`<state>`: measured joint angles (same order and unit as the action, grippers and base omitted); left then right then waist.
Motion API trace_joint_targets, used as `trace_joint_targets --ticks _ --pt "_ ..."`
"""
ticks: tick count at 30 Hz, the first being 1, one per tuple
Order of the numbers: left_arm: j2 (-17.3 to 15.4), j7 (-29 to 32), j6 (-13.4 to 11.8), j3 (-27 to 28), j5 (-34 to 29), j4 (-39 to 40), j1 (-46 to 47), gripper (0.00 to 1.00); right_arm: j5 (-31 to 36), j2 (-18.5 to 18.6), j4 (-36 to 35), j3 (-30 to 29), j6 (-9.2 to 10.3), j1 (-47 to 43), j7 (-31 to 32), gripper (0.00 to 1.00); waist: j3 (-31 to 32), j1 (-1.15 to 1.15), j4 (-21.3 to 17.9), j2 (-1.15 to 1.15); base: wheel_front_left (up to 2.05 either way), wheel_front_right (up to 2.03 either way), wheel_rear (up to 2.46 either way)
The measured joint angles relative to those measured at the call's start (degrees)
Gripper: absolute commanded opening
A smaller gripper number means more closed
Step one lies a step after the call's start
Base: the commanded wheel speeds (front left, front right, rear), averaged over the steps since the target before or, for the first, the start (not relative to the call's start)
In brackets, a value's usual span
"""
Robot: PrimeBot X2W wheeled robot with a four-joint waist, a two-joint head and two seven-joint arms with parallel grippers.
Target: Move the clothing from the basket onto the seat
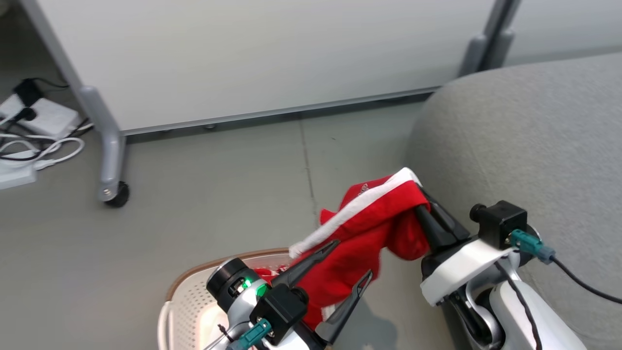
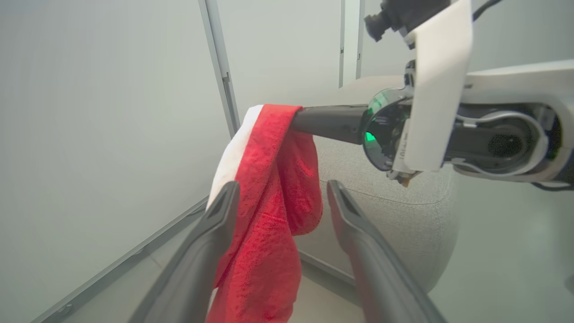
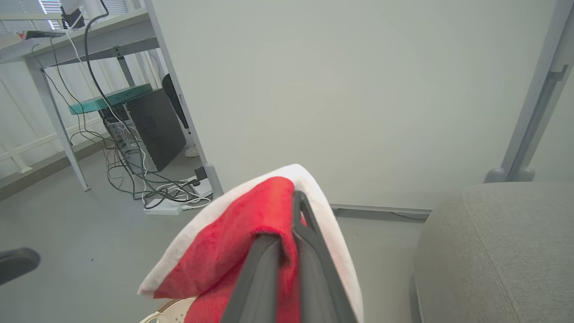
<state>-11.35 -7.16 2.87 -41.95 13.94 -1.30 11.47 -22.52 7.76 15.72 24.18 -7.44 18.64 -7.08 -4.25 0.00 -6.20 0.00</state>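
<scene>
The right gripper (image 1: 422, 201) is pinched shut on the clothing (image 1: 369, 218), a red garment with a white band, gripping it near the top fold so that the cloth drapes over the dark fingers and hangs down from them. The left gripper (image 1: 352, 260) stands wide apart just below; in the left wrist view the red cloth hangs between its two fingers, and they do not press on it, so it looks to be holding nothing. The garment is in the air, its upper part raised above the basket (image 1: 209, 267) and its lower end trailing down toward the basket's opening. A little red and white shows just inside the brown rim, though whether that is the tail of the same garment or another piece cannot be told. The seat (image 1: 525, 136), a big grey cushion, lies to the robot's right, close to the right arm, and no clothing lies on the part of it that shows. By this reckoning the task is at its lifting and carrying stage: the garment is picked up, but nothing has been laid on the cushion yet. What is left is to swing the garment over the cushion, let it go, and then see to anything remaining in the basket.
</scene>
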Motion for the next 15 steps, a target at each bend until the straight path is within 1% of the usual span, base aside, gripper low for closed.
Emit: trace_joint_targets --ticks 7,15 --pt "-0.7 0.7 -0.1 0.0 -0.7 0.6 2.1 1.00 0.1 0.4 0.1 -2.3 0.00 1.2 -0.8 0.00 -2.0 0.00 -6.7 0.00 0.00 0.00 0.00" --pt "-2.1 2.9 0.5 -0.5 -1.3 1.8 4.5 1.00 0.0 0.2 1.5 -7.3 0.00 1.9 -3.1 0.00 -5.2 0.00 -16.3 0.00 0.00 0.00 0.00"
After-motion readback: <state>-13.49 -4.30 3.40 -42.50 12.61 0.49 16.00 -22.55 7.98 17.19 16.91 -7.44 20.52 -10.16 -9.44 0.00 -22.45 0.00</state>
